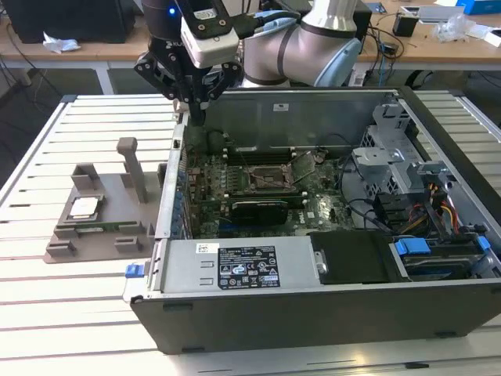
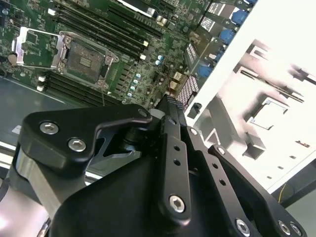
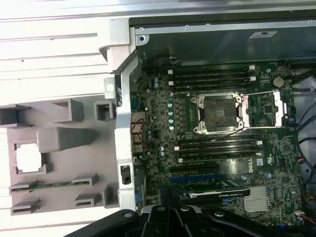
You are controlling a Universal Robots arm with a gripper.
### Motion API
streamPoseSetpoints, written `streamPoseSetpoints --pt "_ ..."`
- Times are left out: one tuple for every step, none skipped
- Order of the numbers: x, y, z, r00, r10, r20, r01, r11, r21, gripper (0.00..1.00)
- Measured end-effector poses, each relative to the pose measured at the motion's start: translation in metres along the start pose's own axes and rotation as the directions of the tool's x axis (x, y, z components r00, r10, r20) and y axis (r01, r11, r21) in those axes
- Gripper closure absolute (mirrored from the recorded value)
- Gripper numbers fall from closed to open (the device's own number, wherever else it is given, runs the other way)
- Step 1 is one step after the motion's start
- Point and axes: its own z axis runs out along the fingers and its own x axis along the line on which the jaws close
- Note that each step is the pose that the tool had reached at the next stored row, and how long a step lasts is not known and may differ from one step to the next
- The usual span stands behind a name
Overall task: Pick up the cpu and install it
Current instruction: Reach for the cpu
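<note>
The cpu (image 1: 82, 207) is a small silvery square lying flat in a recess of the grey holder block (image 1: 117, 235), on the slatted table at the exterior view's left of the open computer case. The first wrist view shows the cpu (image 3: 28, 159) in the same recess. My gripper (image 1: 196, 116) hangs above the case's rear corner nearest the holder, well above and away from the cpu. It looks shut with nothing held; its fingers (image 2: 170, 106) sit pressed together. On the motherboard the cpu socket (image 1: 262, 178) (image 3: 218, 114) stands open and bare, its metal load plate (image 3: 266, 108) flipped aside.
The case wall (image 1: 168, 196) stands between holder and motherboard. A tall grey post (image 1: 133, 168) rises from the holder. A black expansion card (image 1: 262, 208), a power supply (image 1: 243, 266) and drive cages with cables (image 1: 423, 204) fill the case. Memory sticks (image 3: 212, 79) flank the socket.
</note>
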Motion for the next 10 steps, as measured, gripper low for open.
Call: streamPoseSetpoints --pt "0.0027 -0.0002 -0.0001 1.0000 0.000 -0.0001 0.000 1.0000 0.0001 0.89" --pt "0.0064 -0.0005 -0.0002 1.0000 0.000 -0.0001 0.000 1.0000 0.0000 0.89" --pt "0.0071 -0.0005 -0.0002 1.0000 0.000 0.0000 0.000 1.0000 0.0000 0.89" --pt "0.0079 -0.0006 -0.0002 1.0000 0.000 -0.0001 0.000 1.0000 0.0000 0.89" --pt "0.0100 -0.0008 -0.0003 1.0000 0.000 -0.0001 0.000 1.0000 0.0000 0.89" --pt "0.0127 -0.0010 -0.0003 1.0000 0.000 -0.0001 0.000 1.0000 0.0000 0.89" --pt "0.0139 -0.0010 -0.0004 1.0000 0.000 -0.0001 0.000 1.0000 0.0000 0.89" --pt "0.0149 -0.0011 -0.0004 1.0000 0.000 0.0000 0.000 1.0000 -0.0001 0.89" --pt "0.0162 -0.0012 -0.0004 1.0000 0.000 -0.0001 0.000 1.0000 0.0000 0.89" --pt "0.0173 -0.0013 -0.0005 1.0000 0.000 0.0000 0.000 1.0000 0.0000 0.89"
